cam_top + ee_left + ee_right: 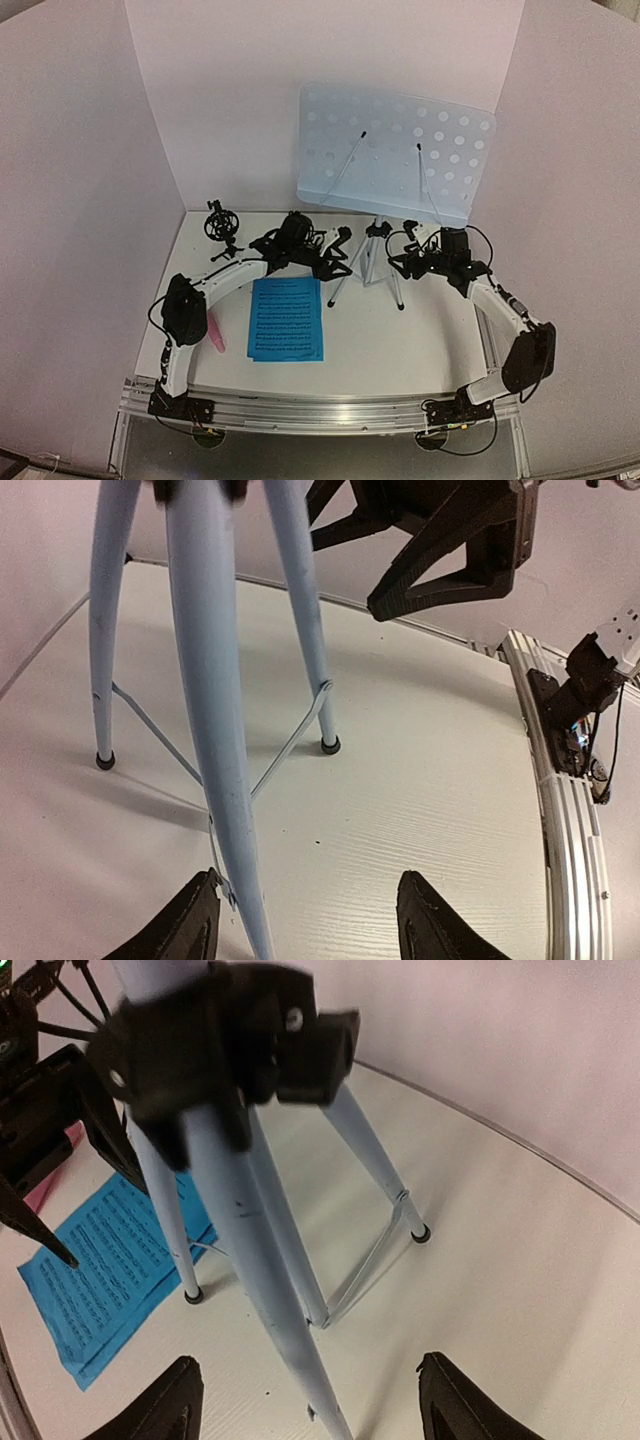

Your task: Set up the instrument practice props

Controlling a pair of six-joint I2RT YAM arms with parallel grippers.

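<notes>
Music stand (395, 150) upright on tripod (375, 262) on surface (400, 340); left hand (308, 880), right hand (310, 1365) both released, straddling tripod legs; 2 blue sheets (286, 318) just left of tripod, pink microphone (215, 333), black mic holder (220, 225) farther left

White table (400, 345), pale walls (220, 100) (evenly lit)

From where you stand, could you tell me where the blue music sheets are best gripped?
Probably the near short edge, coming low from the robot's side: the music sheets lie flat on the table, and that edge faces bare tabletop, away from the stand's legs.
</notes>
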